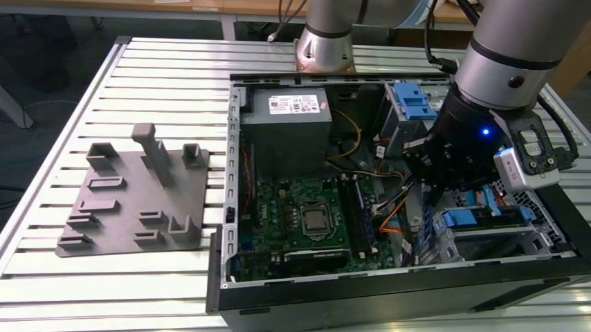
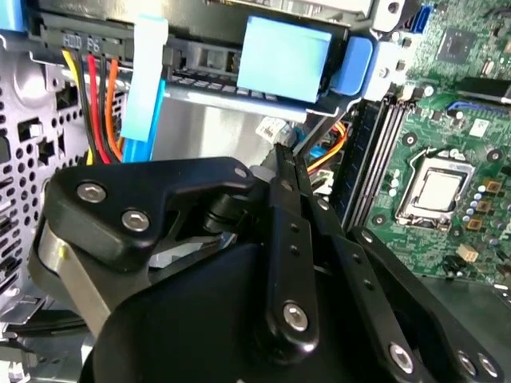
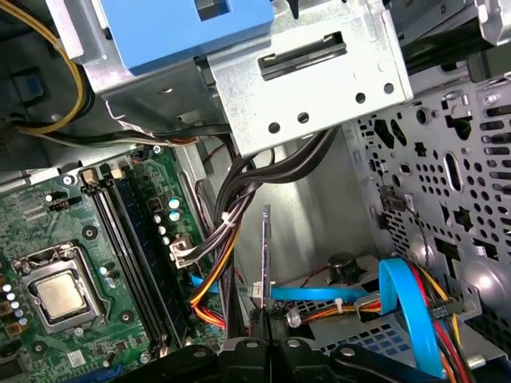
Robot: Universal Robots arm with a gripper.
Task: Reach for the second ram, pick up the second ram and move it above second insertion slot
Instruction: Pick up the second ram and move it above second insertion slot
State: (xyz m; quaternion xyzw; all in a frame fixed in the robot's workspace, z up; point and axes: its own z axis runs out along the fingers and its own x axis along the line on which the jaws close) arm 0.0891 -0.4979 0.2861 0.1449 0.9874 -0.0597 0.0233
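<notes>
One gripper (image 1: 432,181), jaws clamped on the second ram (image 3: 266,254) held edge-on at the first wrist view's lower centre, carry step underway; next needs alignment over the RAM slots (image 3: 132,255).

The robot's thick, silver-grey tubular metal arm (image 1: 503,59) ends in a black wrist with a small lit blue light. A grey camera box is strapped beside it. The matte-black linkage gripper (image 2: 275,239) carries round silver screw heads along its bars.
</notes>
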